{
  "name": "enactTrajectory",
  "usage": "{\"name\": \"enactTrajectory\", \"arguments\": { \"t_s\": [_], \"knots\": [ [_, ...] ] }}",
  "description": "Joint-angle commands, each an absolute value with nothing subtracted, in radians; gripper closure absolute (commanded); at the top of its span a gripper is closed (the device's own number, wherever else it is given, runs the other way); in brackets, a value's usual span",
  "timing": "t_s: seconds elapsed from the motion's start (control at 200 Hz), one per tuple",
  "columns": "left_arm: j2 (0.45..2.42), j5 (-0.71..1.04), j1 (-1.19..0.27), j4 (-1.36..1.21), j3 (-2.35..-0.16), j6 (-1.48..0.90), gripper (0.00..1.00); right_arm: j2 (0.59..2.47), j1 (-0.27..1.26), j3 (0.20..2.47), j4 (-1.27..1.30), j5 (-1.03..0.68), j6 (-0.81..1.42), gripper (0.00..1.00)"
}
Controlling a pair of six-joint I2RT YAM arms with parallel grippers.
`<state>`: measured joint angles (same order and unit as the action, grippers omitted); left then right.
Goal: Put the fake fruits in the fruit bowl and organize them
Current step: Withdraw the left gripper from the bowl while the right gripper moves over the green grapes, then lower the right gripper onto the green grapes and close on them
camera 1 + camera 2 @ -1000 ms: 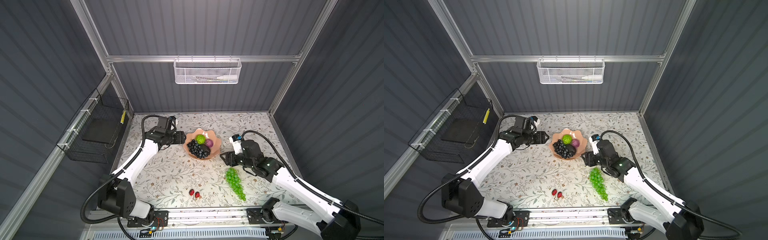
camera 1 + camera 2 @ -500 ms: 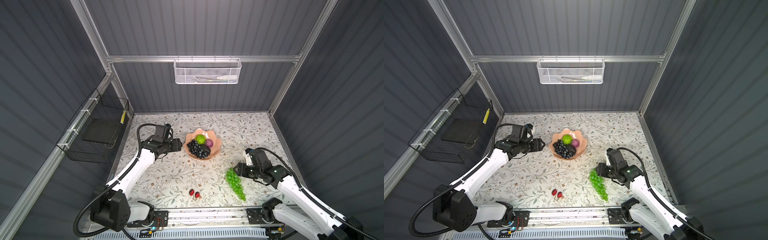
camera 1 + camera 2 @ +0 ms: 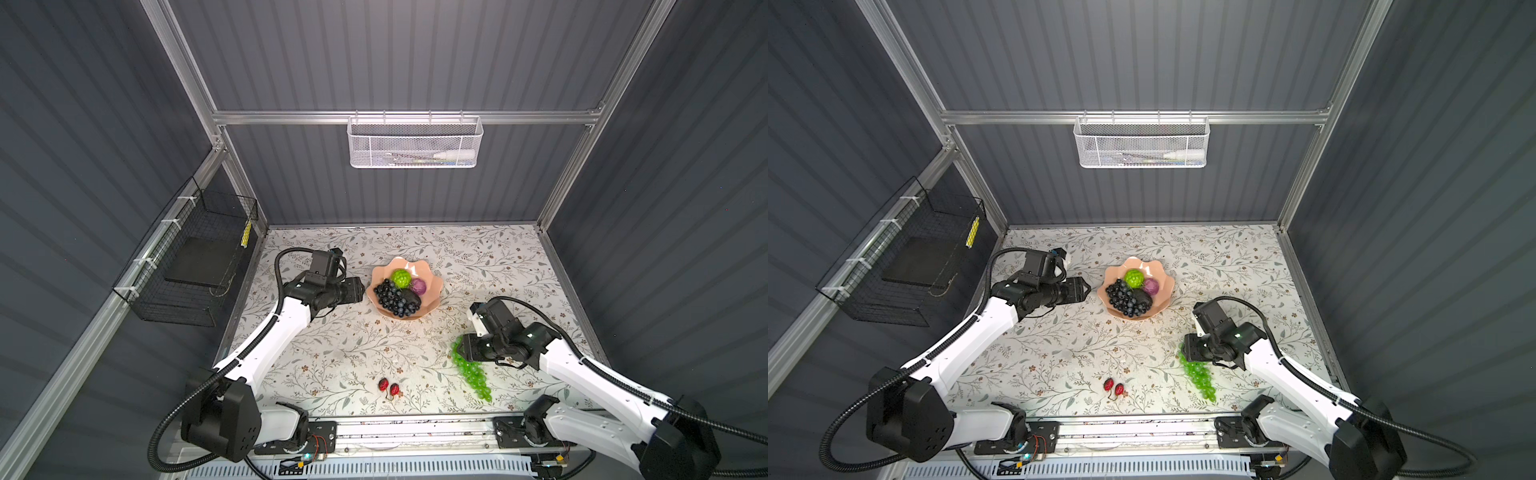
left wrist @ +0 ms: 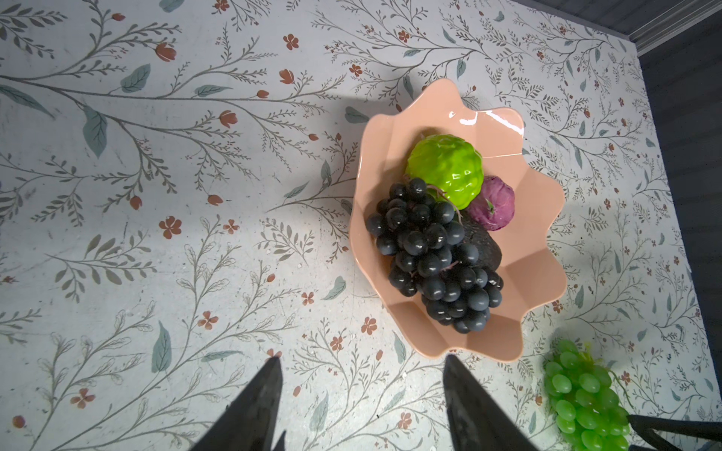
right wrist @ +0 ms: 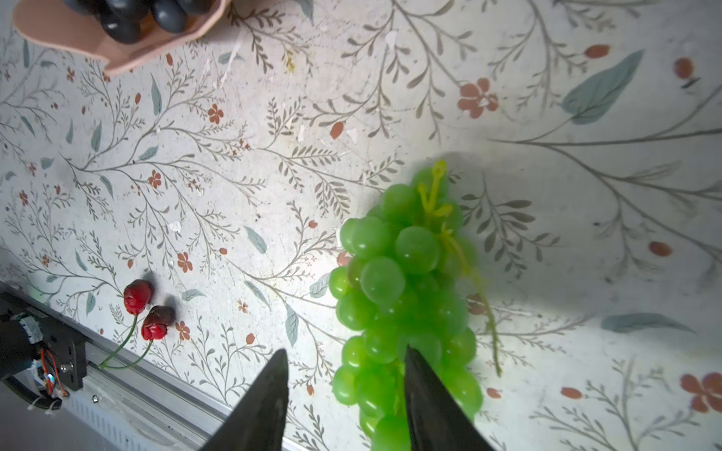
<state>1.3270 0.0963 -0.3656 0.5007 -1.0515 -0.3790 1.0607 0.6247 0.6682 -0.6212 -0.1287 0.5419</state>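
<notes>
Right gripper [image 5: 345,353] has swung away from the bowl [image 3: 434,291] and now sits over the green grapes [image 3: 471,374], which lie on the table [image 3: 332,353] at the bowl's 5 o'clock. Its jaws stand apart and straddle part of the bunch, one finger [image 5: 265,394] clear of it, so nothing is gripped. The left gripper [image 4: 363,359] is spread and empty at the bowl's 9 o'clock. Dark grapes [image 3: 392,297], lime fruit [image 3: 400,277], purple fruit [image 3: 418,286] and avocado [image 3: 411,296] are in the bowl. The berries [image 3: 388,386] lie at its 6 o'clock.
</notes>
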Motion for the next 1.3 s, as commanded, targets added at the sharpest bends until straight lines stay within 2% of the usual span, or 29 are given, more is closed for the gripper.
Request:
{"name": "enactTrajectory", "arguments": {
  "t_s": [0.0, 0.275, 0.455, 0.555, 0.665, 0.885, 1.296],
  "knots": [
    [1.312, 0.089, -0.363, 0.514, -1.055, -0.397, 0.34, 1.095, 0.664, 0.715, -0.662, -0.019, 0.539, 0.50],
    [1.317, 0.081, -0.363, 0.514, -1.042, -0.402, 0.34, 1.216, 0.709, 0.765, -0.638, 0.084, 0.497, 0.51],
    [1.316, 0.060, -0.363, 0.527, -1.037, -0.401, 0.34, 1.285, 0.712, 0.776, -0.629, 0.088, 0.497, 0.60],
    [1.314, 0.052, -0.363, 0.530, -1.036, -0.397, 0.34, 1.294, 0.714, 0.774, -0.651, 0.119, 0.498, 0.68],
    [1.318, 0.049, -0.364, 0.528, -1.036, -0.397, 0.34, 1.272, 0.713, 0.769, -0.667, 0.146, 0.502, 0.87],
    [1.327, 0.053, -0.363, 0.521, -1.033, -0.402, 0.33, 1.233, 0.713, 0.766, -0.667, 0.167, 0.491, 1.00],
    [1.331, 0.051, -0.364, 0.521, -1.037, -0.404, 0.33, 1.149, 0.713, 0.800, -0.716, 0.163, 0.457, 1.00]
  ]
}}
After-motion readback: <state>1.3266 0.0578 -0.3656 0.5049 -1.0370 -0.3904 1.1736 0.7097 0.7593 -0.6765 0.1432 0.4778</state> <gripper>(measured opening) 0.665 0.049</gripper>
